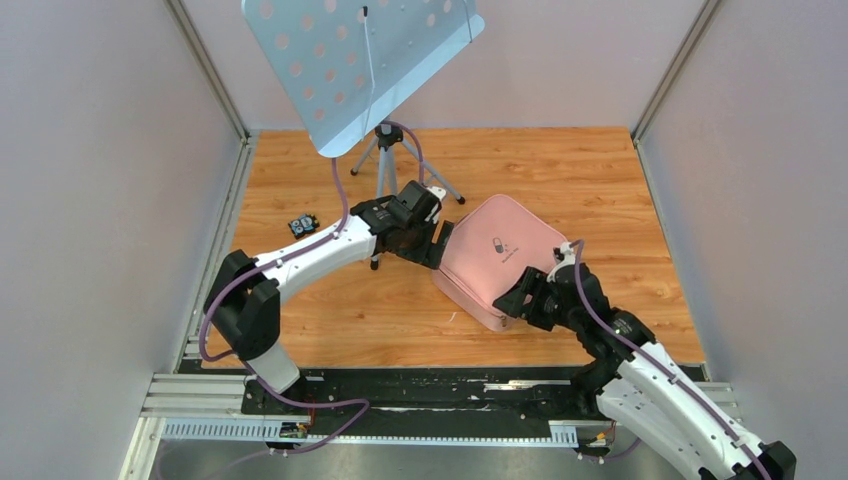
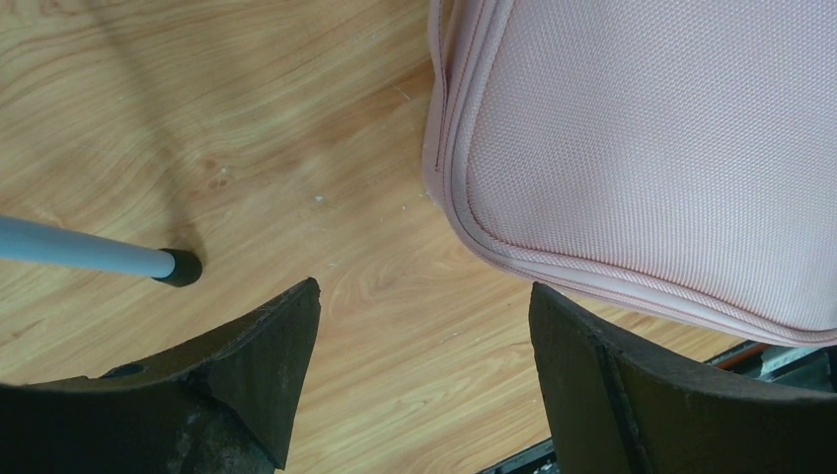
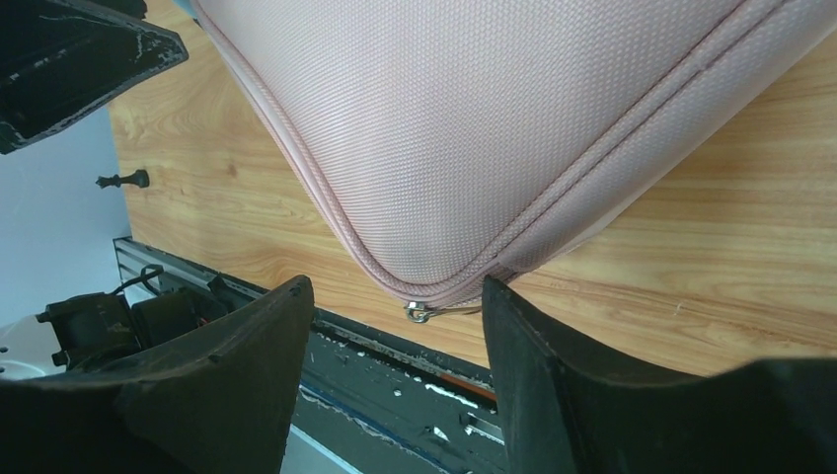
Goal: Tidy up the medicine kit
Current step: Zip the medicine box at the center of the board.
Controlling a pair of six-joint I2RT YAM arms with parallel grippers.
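Observation:
The medicine kit (image 1: 500, 255), a pink zip case with a small pill logo on its lid, lies shut and skewed on the wooden table. My left gripper (image 1: 438, 245) is at its left edge. In the left wrist view this gripper (image 2: 424, 316) is open over bare wood, and the kit (image 2: 642, 148) lies just beyond its right finger. My right gripper (image 1: 515, 300) is at the kit's near corner. It (image 3: 395, 294) stands open, with the rounded corner of the kit (image 3: 474, 118) just past the fingertips. The metal zip pull (image 3: 422, 313) lies in the gap, close to the right finger.
A perforated music stand (image 1: 360, 60) on a tripod stands at the back, one foot (image 2: 181, 267) near my left gripper. A small black object (image 1: 303, 225) lies at the left. A black rail (image 1: 420, 395) runs along the near edge. Walls close in both sides.

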